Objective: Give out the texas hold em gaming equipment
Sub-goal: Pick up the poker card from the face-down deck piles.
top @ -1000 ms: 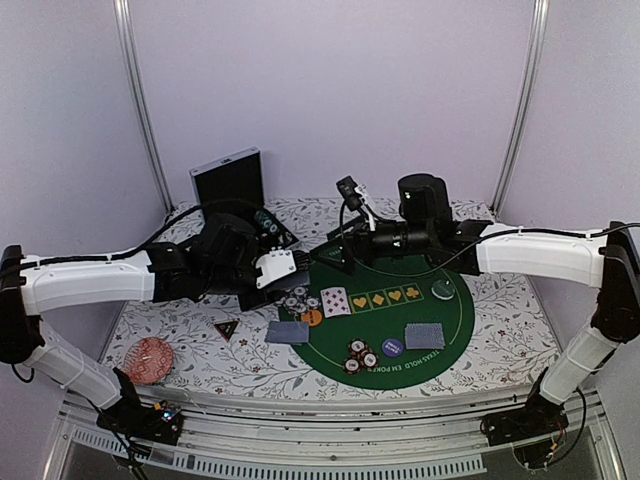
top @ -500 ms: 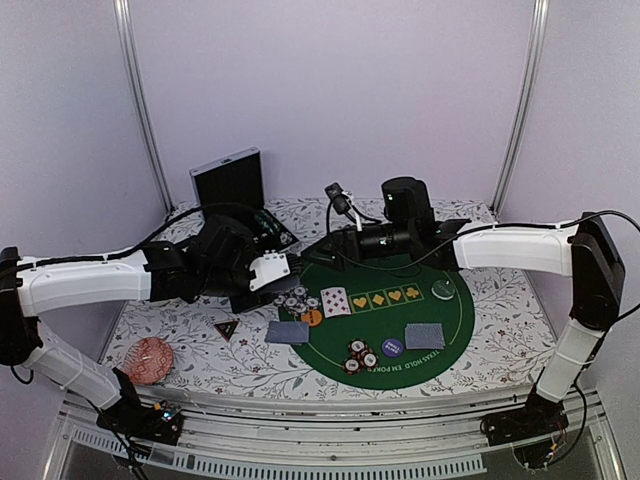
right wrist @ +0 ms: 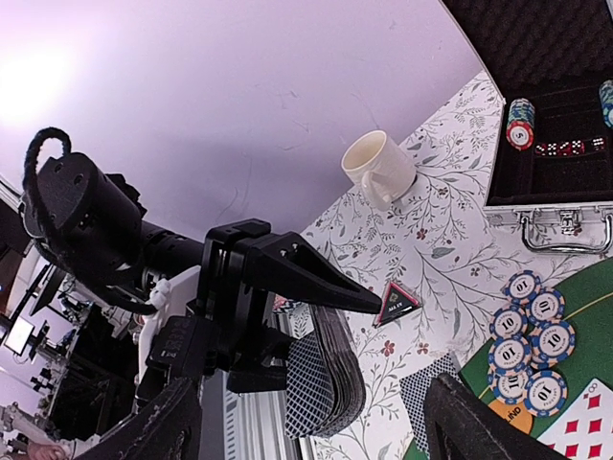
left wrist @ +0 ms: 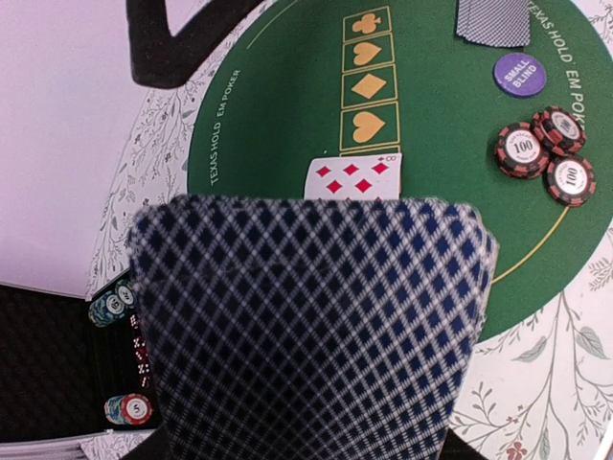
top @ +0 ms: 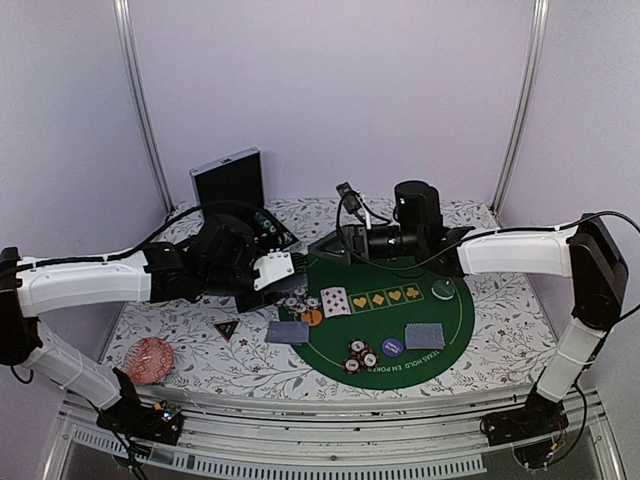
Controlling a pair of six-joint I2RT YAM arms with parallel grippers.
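From above, the right arm has drawn its wrist slightly rightward since half a second ago, and the right gripper [top: 334, 249] hangs over the far rim of the green mat [top: 450, 325]. The left arm has hardly stirred. The left gripper [top: 275, 270] holds the deck of cards [top: 284, 266] above the mat's left edge, just in front of the open case [top: 228, 180].

The left wrist camera is half filled by the deck's patterned back. Beyond it lie the eight of diamonds [left wrist: 352, 177], red chips [left wrist: 541, 153] and the purple button [left wrist: 518, 73]. The case at lower left holds loose chips [left wrist: 129, 409].

In the right wrist view its own fingers [right wrist: 474, 422] stand wide apart. The left gripper clamps the deck, well clear of the black triangular marker [right wrist: 397, 302], blue chips [right wrist: 532, 335] and mug [right wrist: 378, 165]. Dice [right wrist: 565, 147] sit in the case.
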